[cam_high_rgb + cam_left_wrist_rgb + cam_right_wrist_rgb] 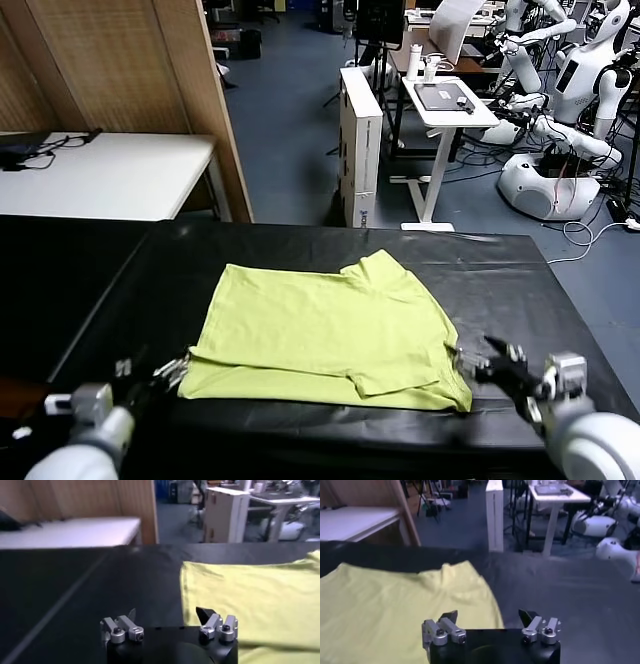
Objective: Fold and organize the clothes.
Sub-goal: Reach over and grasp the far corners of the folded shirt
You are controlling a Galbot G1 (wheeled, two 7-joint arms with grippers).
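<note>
Shirt (320,335) lies flat on the black desk (500,275), already folded over once: top layer sits over a lower layer whose edge shows along the near side. One sleeve sticks out at the far edge, centre-right.

Left end effector (170,375) is wide, empty, at the shirt's near-left corner, tips not clearly touching. Right end effector (487,362) is also wide, empty, well above the near-right corner.

Looks like a between-folds moment. My read on doing the next fold well:
- Pinch both layers at each near corner, not just the top one, or the stack shears.
- Close both sides together and lift evenly so the hem stays straight.
- Carry the hem over the far edge, keeping the cloth taut between the two grips.
- Tuck that sleeve in, else it pokes out of the finished stack.

Risk: cotton drags on the desk cloth and wrinkles underneath.
</note>
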